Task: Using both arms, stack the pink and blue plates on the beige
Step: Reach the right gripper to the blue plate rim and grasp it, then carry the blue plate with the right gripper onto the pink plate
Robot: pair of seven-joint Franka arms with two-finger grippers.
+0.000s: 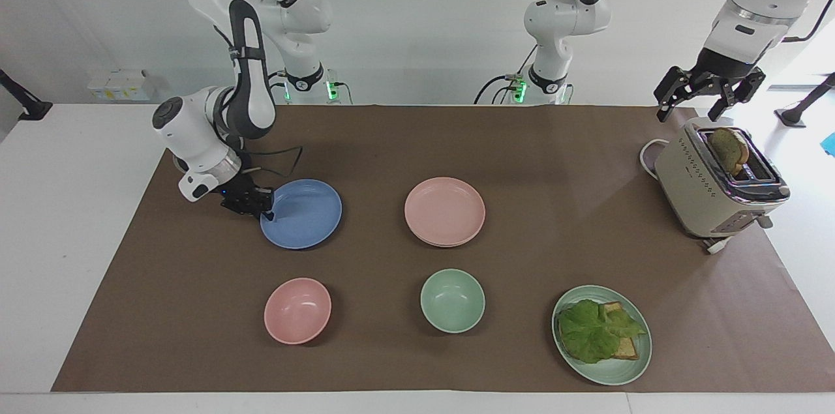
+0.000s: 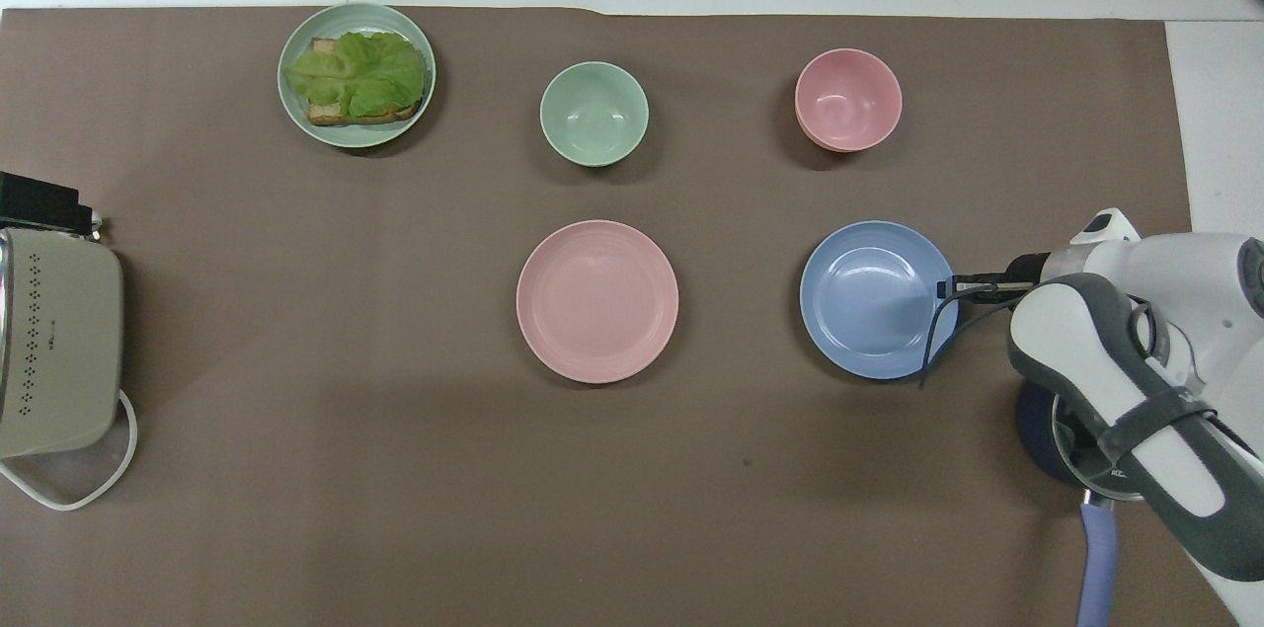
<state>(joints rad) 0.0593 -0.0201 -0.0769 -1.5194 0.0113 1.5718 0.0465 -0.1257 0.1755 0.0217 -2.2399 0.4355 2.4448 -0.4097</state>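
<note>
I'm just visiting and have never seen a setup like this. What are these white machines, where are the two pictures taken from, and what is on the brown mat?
They are two jointed robot arms, each ending in a black two-finger pincer. One picture looks at them from across the table; the other looks down from above their end.

The right pincer has closed on the rim of the blue plate. The left pincer waits, open, over the toaster, which has a slice of bread in its slot.

At the middle of the mat lies a pink plate on what looks like another plate. Farther from the robots are a pink bowl, a green bowl and a green plate with bread and lettuce.
</note>
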